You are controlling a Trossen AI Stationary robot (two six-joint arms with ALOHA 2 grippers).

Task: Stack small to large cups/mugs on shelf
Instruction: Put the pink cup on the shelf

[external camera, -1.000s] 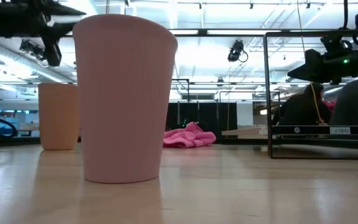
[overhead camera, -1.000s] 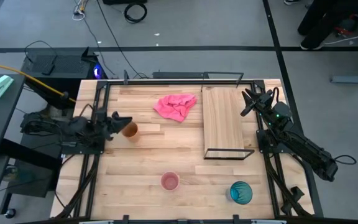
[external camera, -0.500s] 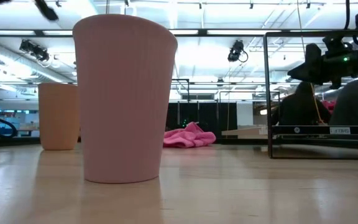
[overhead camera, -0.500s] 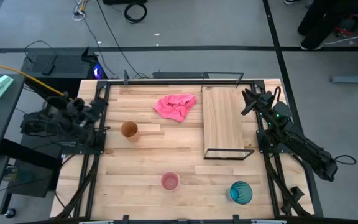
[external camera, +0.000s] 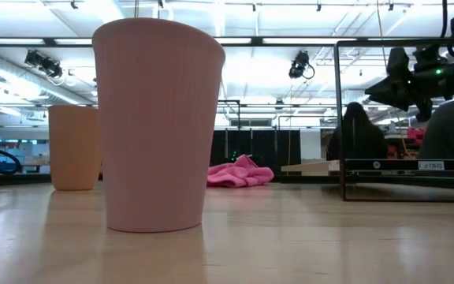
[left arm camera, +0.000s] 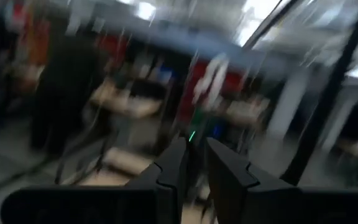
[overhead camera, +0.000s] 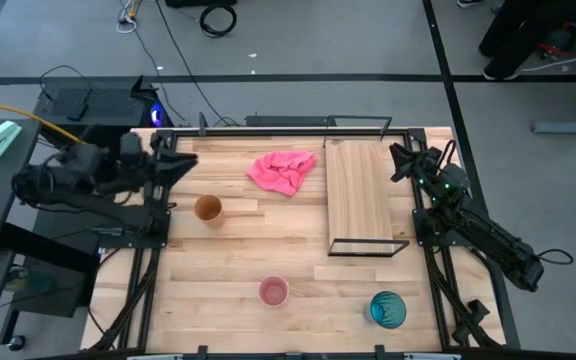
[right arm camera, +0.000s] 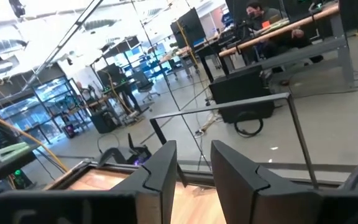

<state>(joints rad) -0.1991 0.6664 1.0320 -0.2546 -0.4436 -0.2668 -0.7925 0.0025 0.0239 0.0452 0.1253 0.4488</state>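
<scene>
My left gripper (overhead camera: pixel 180 160) hangs nearly closed and empty near the orange cup (overhead camera: pixel 207 208) standing upright left of the shelf (overhead camera: pixel 360 190); light, slick plastic, probably best pinched at the rim.

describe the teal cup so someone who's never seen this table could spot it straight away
Start at the pale wooden shelf on the right side of the tabletop, then move to the table's near edge below it. The teal cup stands there upright, alone near the right corner. It is translucent blue-green and wider than the pink cup to its left.
</scene>
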